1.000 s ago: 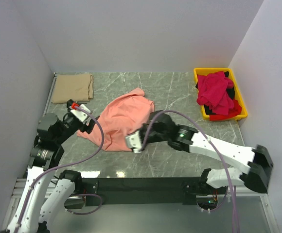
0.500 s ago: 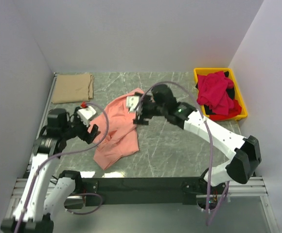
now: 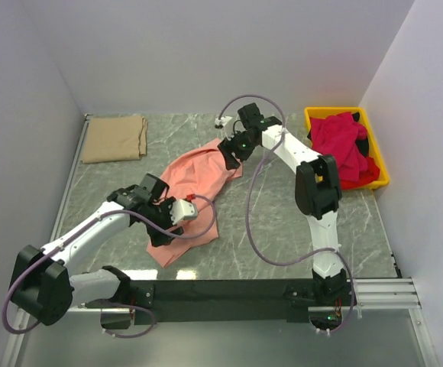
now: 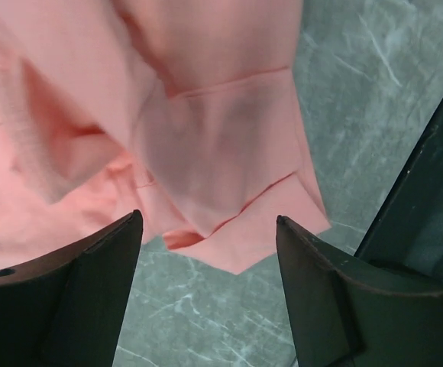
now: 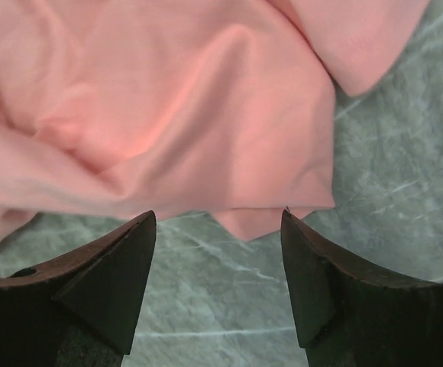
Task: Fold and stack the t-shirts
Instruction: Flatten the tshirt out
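Hovering agape and empty, left claw (image 4: 208, 222) and right claw (image 5: 218, 218) overhang the rumpled salmon-pink t-shirt (image 3: 198, 176).

You have soft, matt, creased cloth in the pink shirt (image 3: 198, 172). The table (image 3: 367, 229) reads as smooth veined stone, faintly glossy. Your yellow bin (image 3: 321, 110) is shiny plastic.

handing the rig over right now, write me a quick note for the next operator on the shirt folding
Left gripper: open, empty, over the near end of the salmon-pink t-shirt.
Right gripper: open, empty, at that shirt's far edge.
Tan t-shirt: folded, far left corner of the table.
Red t-shirts: heaped in the yellow bin, far right.
Done: tan one folded.
Left: pink one lies rumpled and unfolded; fold it, then the red ones, and stack.
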Robot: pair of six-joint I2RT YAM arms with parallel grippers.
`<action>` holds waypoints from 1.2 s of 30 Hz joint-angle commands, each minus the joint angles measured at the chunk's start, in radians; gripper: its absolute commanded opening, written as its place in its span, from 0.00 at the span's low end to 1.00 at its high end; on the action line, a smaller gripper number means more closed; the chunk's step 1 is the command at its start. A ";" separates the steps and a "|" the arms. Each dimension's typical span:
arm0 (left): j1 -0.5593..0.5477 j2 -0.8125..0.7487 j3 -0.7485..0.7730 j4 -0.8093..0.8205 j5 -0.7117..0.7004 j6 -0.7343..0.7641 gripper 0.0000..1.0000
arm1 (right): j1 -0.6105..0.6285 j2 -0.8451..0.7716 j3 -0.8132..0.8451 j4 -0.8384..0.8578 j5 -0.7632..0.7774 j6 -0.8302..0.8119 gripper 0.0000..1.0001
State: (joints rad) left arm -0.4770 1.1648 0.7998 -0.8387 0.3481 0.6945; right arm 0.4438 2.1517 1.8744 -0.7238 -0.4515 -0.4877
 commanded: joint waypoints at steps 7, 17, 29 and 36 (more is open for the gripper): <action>-0.127 0.076 -0.076 0.073 -0.066 -0.013 0.79 | -0.017 0.085 0.069 -0.046 0.134 0.103 0.78; -0.161 0.202 -0.126 0.228 -0.129 -0.076 0.66 | -0.053 0.172 0.107 -0.101 0.079 0.161 0.77; 0.047 0.135 -0.025 0.161 0.005 -0.125 0.01 | -0.063 0.226 0.163 -0.195 0.082 0.190 0.00; 0.303 0.058 0.137 0.079 0.113 -0.096 0.01 | -0.135 -0.069 -0.013 -0.146 0.123 0.146 0.00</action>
State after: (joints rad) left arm -0.2512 1.2774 0.8463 -0.7292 0.3660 0.5831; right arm 0.3569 2.2780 1.8980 -0.8677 -0.3542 -0.3092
